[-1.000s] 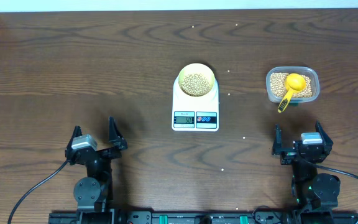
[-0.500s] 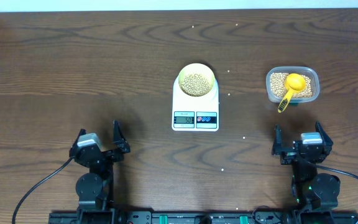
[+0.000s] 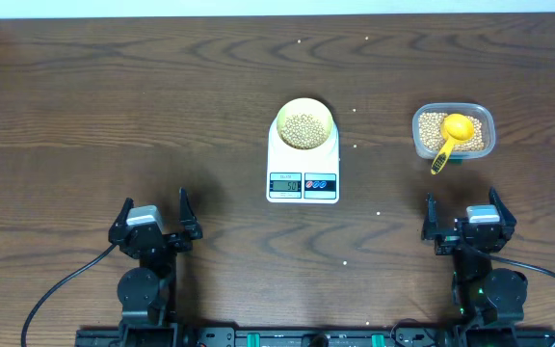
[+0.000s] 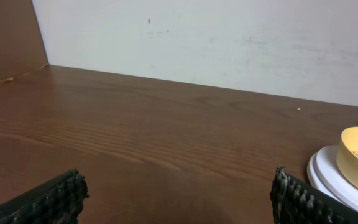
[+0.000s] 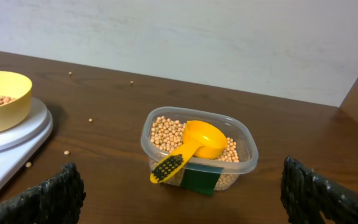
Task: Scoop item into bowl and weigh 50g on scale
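Overhead: bowl [image 3: 280,123] of beans [image 3: 304,127] is sitting on scale [image 3: 287,164] mid-table; open table [image 3: 114,106] is lying between it and both arms. Left gripper [image 3: 152,207] and right gripper [image 3: 462,204] are resting near the front edge, fingers spread wide, empty.

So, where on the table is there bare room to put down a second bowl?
The widest bare wood lies left of the scale, from the left gripper to the far edge. A narrower strip between scale and bean container holds stray beans. Crowded: container and scoop, just ahead of the right gripper.
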